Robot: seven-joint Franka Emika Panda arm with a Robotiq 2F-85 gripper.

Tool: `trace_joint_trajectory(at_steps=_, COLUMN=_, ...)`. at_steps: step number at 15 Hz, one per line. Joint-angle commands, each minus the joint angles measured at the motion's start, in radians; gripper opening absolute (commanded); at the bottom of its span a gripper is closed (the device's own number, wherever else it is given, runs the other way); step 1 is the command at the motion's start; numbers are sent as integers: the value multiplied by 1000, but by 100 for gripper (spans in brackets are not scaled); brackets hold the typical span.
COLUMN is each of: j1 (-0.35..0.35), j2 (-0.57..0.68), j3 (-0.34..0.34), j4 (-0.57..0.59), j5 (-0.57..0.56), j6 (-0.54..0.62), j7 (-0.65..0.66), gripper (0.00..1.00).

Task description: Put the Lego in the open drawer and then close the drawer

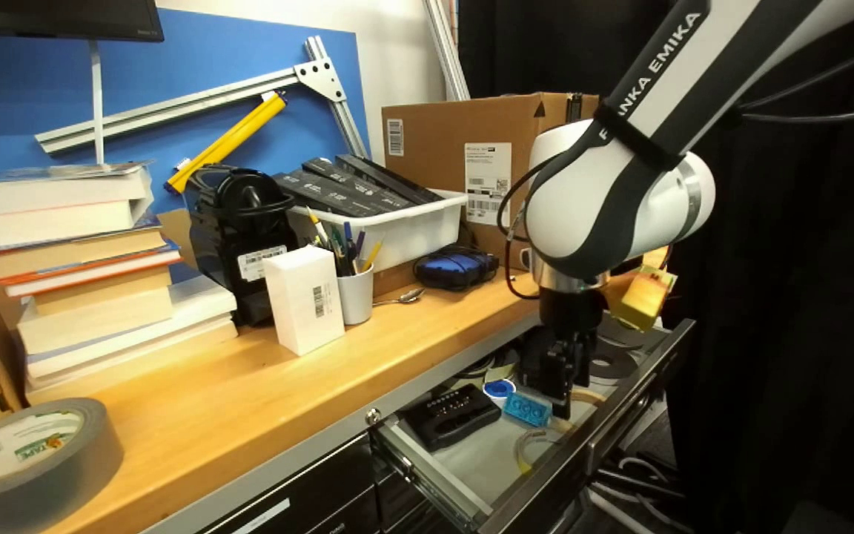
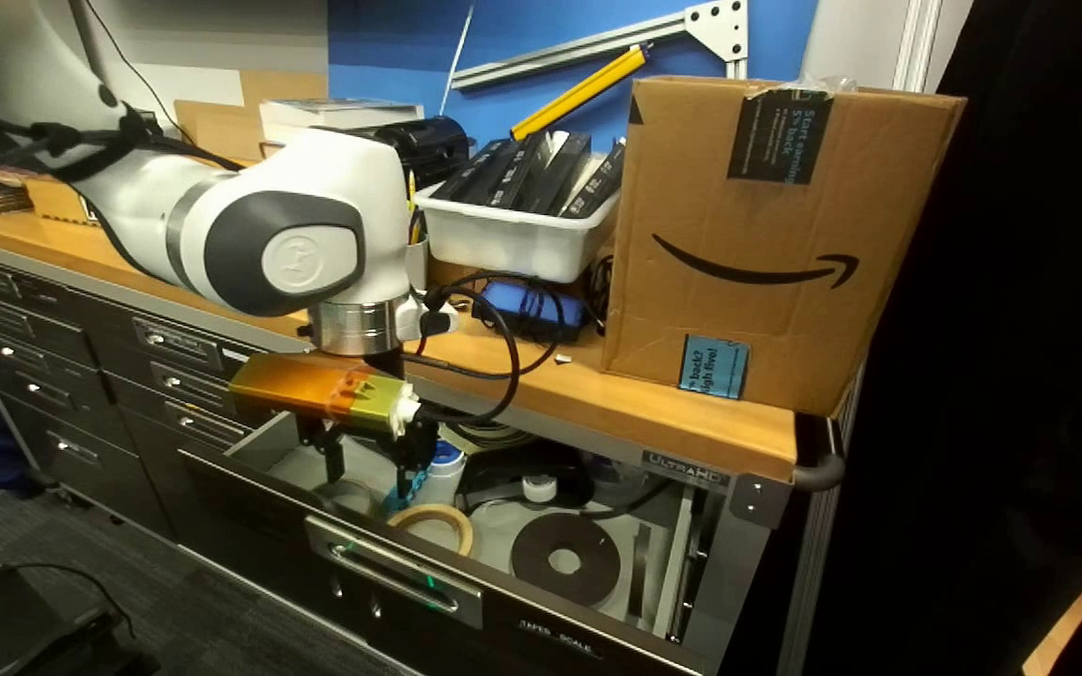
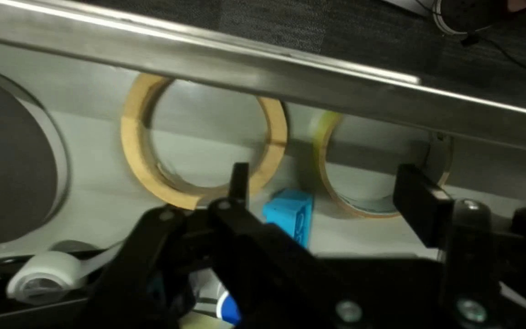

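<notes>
One jointed arm (image 1: 620, 200) bends down past the front edge of the wooden desk (image 1: 204, 400); its next lift should go straight up, slowly, with no sideways travel until the wrist is clear. Beneath it the drawer (image 2: 245, 516) stands pulled out. Closing it looks like the part left to do, and a level push at the middle of the front, around the handle (image 2: 395, 571), should run it home without twisting. By then the pincer (image 2: 369, 469) must be out of the drawer, or the desk's edge could trap it. Its jaws stand wide apart and, as far as the wrist view shows, hold nothing. A tan tape roll (image 3: 131, 137) lies close by one fingertip (image 3: 239, 180), so rise without swinging that way, lest the roll be dragged along. Inside the drawer, too, is the Lego (image 3: 290, 212), seen from the wrist between the fingers, nearer the one by the tan roll. It looks tilted; whether it touches that finger or rests flat on the drawer floor I cannot tell. Make sure it lies loose and low before lifting, so that it neither rides up nor catches.
</notes>
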Motion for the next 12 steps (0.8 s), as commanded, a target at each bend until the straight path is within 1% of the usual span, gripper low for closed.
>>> trace_joint_trajectory(at_steps=1, j1=-54, j2=-110, j3=-49, j4=-16, j5=-55, j6=-134, j7=-90, gripper=100)
trace_joint_trajectory(at_steps=4, j1=-85, j2=-78, j3=-80, j4=32, j5=-143, j6=-296, j7=-108, gripper=100)
trace_joint_trajectory(at_steps=5, j1=-87, j2=-31, j3=-81, j4=44, j5=-172, j6=-309, j7=-94, gripper=100)
trace_joint_trajectory(at_steps=6, j1=-89, j2=-11, j3=-82, j4=46, j5=-195, j6=-318, j7=-86, gripper=100)
trace_joint_trajectory(at_steps=8, j1=-88, j2=46, j3=-76, j4=43, j5=-244, j6=-299, j7=-54, gripper=100)
trace_joint_trajectory(at_steps=9, j1=-85, j2=69, j3=-73, j4=37, j5=-245, j6=-269, j7=-40, gripper=100)
trace_joint_trajectory(at_steps=12, j1=-82, j2=133, j3=-61, j4=51, j5=-208, j6=-255, j7=-41, gripper=100)
